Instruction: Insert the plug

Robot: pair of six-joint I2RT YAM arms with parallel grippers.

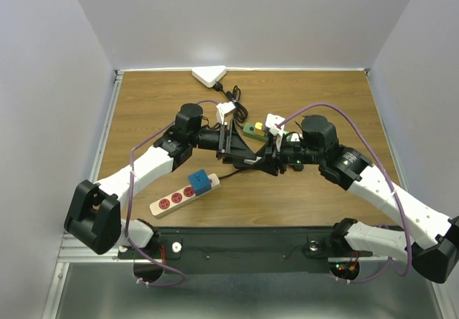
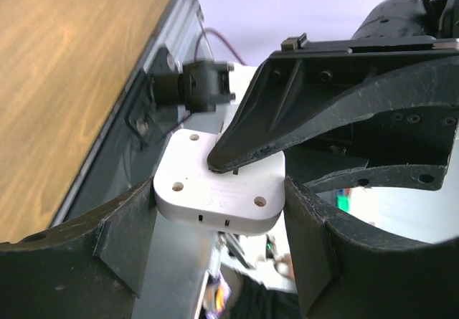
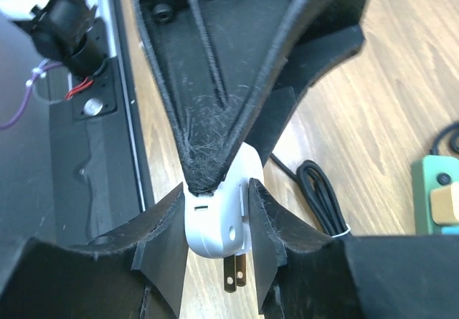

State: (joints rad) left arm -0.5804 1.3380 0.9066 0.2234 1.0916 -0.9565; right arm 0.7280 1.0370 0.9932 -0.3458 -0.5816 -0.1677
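A white plug [image 2: 192,184] with two metal prongs [image 3: 234,270] is held above the table between both grippers, which meet at the table's middle. My left gripper [image 2: 219,204] grips its two sides; one finger of the right gripper lies across its face. My right gripper [image 3: 217,226] is shut on the plug's body [image 3: 215,229], prongs pointing down. In the top view the plug is hidden between the left gripper [image 1: 239,147] and the right gripper [image 1: 267,151]. A white power strip [image 1: 172,199] with red sockets lies near the front left.
A blue cube adapter [image 1: 203,182] sits in the strip's right end. A green and yellow block [image 1: 254,127] lies behind the grippers. A white triangular device [image 1: 209,75] and a black cord [image 1: 234,95] lie at the back. A coiled black cable [image 3: 323,197] lies below the right gripper.
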